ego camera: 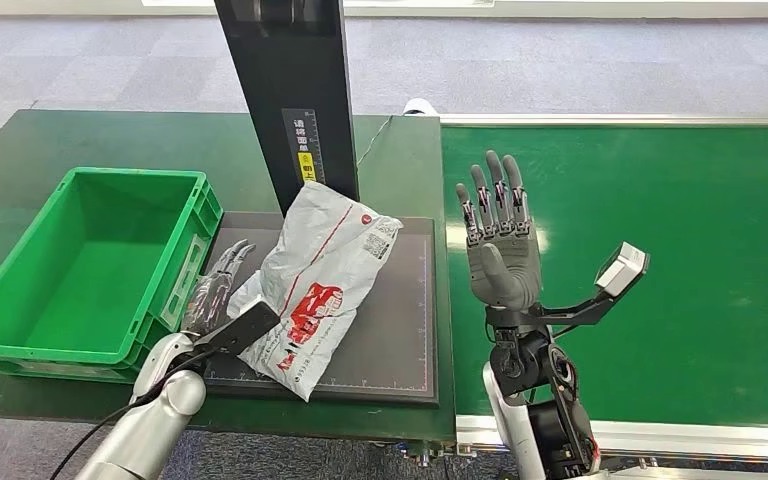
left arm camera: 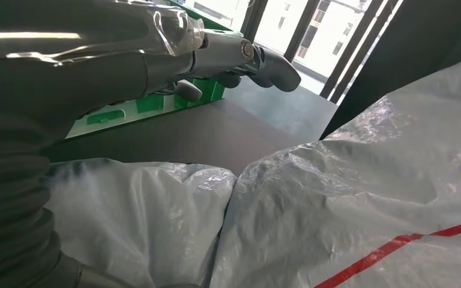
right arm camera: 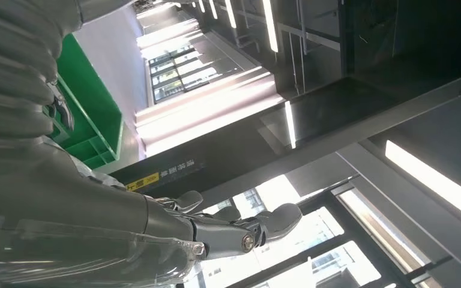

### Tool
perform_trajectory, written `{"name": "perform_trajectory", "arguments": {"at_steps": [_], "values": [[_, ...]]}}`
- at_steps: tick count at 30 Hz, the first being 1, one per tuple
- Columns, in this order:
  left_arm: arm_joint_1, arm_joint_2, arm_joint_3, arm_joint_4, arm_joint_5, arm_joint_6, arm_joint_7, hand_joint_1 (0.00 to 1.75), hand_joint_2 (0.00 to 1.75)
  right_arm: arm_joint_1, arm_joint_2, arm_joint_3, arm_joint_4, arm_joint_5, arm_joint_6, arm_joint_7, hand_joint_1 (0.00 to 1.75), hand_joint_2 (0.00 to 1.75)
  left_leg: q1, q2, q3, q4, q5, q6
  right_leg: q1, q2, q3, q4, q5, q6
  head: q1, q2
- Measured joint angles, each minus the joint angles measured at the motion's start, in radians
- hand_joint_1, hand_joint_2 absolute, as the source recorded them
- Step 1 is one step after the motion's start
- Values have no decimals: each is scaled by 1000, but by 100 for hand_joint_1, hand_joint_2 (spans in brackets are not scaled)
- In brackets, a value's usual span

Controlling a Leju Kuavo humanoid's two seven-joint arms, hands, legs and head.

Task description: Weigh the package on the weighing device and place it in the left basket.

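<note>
The package lies on the scale, its top corner against the dark post, so weighing looks to be the step in hand. The basket sits just left of the scale, its near wall a rim to lift over. The left hand rests beside the package between it and the basket, fingers apart, holding nothing; next it likely must grip the package. The right hand hovers right of the scale, fingers spread.
</note>
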Motion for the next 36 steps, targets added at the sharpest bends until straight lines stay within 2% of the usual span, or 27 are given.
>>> {"name": "perform_trajectory", "arguments": {"at_steps": [1,4,5,6,8,10,11,18,27,32,36], "values": [[-27,11,-17,47,-6,-7,2,0,175,8,-1,-5,0,-15,-6,5,0,175,0,0,1,0,0,0,0,0,1,0,0,0,0,0],[-41,23,-34,76,-8,-16,0,3,175,16,-2,-11,0,-28,-17,12,0,175,0,0,3,0,0,0,0,0,3,0,0,0,0,0],[-43,26,-39,79,-7,-20,0,14,175,18,-3,-12,0,-31,-21,13,0,175,0,0,3,0,0,0,0,0,4,0,0,0,0,0],[-43,30,-43,80,-4,-25,-1,30,175,20,-4,-13,0,-33,-25,14,0,175,0,0,4,0,0,0,0,0,4,0,0,0,0,0],[-42,39,-51,81,10,-40,-9,106,175,23,-7,-13,0,-36,-29,16,0,175,0,0,5,0,0,0,0,0,5,0,0,0,0,0],[-35,48,-56,78,33,-56,-24,166,175,26,-9,-13,2,-37,-33,17,0,175,0,0,5,0,0,0,0,0,6,0,0,0,0,0],[-30,53,-58,74,44,-63,-32,173,175,26,-10,-14,3,-37,-35,18,0,175,0,0,5,0,0,0,0,0,6,0,0,0,0,0],[41,89,-69,-14,118,-90,-57,175,175,32,-16,-14,13,-43,-50,24,0,175,0,0,5,0,0,0,0,0,5,0,0,0,0,0],[144,125,-58,-178,308,-112,-124,175,175,36,-17,-14,14,-52,-68,25,0,175,0,0,0,0,0,0,0,0,0,0,0,0,0,0],[175,129,-39,-238,369,-107,-165,175,175,37,-16,-15,15,-57,-77,26,0,175,0,0,-1,0,0,0,0,0,-1,0,0,0,0,0],[203,117,-3,-326,463,-83,-244,175,175,41,-17,-15,18,-64,-78,26,0,175,0,0,-2,0,0,0,0,0,-3,0,0,0,0,0]]}}
